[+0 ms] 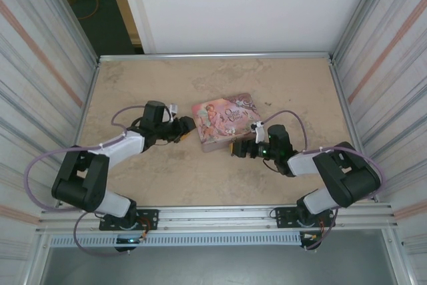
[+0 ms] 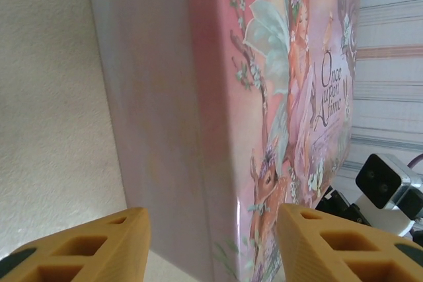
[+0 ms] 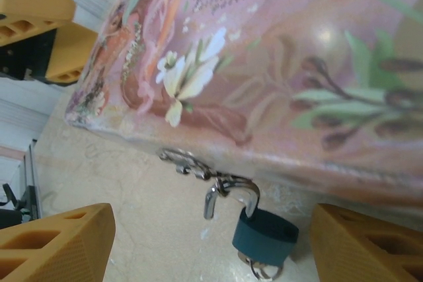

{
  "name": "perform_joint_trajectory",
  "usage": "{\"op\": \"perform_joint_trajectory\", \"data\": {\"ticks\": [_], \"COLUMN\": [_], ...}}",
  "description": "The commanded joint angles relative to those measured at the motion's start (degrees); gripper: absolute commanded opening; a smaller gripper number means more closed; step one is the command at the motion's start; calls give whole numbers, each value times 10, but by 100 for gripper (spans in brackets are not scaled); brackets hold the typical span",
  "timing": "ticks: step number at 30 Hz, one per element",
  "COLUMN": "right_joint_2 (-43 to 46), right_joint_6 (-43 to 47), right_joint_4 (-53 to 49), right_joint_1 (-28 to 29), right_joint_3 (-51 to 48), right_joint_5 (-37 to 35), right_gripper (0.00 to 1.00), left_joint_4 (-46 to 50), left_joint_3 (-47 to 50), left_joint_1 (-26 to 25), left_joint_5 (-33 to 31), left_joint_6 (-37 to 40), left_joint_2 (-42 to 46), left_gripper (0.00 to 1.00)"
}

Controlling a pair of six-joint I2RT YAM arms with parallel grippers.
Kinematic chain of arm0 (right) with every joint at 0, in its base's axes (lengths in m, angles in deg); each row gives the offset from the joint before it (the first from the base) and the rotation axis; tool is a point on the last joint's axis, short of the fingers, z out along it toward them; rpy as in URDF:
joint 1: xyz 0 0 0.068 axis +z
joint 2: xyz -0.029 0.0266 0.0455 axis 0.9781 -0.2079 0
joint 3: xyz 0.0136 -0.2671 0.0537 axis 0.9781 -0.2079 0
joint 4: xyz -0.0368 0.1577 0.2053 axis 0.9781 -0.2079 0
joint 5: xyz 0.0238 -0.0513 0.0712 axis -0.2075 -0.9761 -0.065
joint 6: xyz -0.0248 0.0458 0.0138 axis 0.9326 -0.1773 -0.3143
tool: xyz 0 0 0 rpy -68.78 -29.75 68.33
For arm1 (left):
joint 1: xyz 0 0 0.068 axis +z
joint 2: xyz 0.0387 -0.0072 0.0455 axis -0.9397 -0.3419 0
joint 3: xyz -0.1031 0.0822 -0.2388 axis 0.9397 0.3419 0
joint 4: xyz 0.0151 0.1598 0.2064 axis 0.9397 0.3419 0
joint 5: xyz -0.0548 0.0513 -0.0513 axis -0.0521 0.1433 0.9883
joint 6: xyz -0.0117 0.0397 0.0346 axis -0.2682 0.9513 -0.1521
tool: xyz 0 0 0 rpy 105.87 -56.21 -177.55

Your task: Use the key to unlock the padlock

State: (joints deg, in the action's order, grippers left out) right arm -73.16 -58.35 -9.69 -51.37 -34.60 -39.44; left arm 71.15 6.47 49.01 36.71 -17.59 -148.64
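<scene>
The padlock (image 3: 266,234), small with a blue body, hangs from the metal hasp (image 3: 188,163) on the front side of the pink tin (image 1: 223,121). One end of its shackle (image 3: 211,204) stands free of the body. Under the body the greyish key (image 3: 262,270) pokes out with a thin ring. My right gripper (image 3: 211,246) is open, its yellow fingers wide on either side of the padlock without touching it. At the tin's left end my left gripper (image 2: 211,249) is open, with a corner of the pink tin (image 2: 218,130) between its fingers (image 2: 86,249).
The tin lies flat in the middle of the beige table (image 1: 167,178). Corrugated walls (image 1: 47,78) close in both sides, and a metal rail (image 1: 220,217) runs along the near edge. The right wrist camera (image 2: 386,183) shows beyond the tin.
</scene>
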Motion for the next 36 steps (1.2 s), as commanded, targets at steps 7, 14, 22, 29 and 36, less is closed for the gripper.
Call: {"op": "perform_joint_trajectory", "data": {"ticks": [7, 14, 22, 29, 36], "right_joint_2": [-39, -64, -84, -77, -65], "right_joint_6": [12, 0, -9, -7, 0], "right_joint_4": [46, 68, 89, 91, 75], "right_joint_1": [-2, -2, -3, -3, -3], "right_joint_3": [25, 35, 37, 31, 25], "right_joint_5": [30, 52, 59, 69, 66], "right_gripper": [72, 66, 60, 54, 47], "left_joint_4": [-28, -40, -45, -44, -41], "left_joint_3": [-38, -44, -18, -15, -17], "left_joint_1": [-19, -34, -36, -36, -36], "left_joint_5": [44, 49, 21, 16, 13], "left_joint_6": [13, 1, -13, -14, -14], "left_joint_2": [-47, -88, -93, -96, -95], "left_gripper": [52, 46, 40, 38, 37]}}
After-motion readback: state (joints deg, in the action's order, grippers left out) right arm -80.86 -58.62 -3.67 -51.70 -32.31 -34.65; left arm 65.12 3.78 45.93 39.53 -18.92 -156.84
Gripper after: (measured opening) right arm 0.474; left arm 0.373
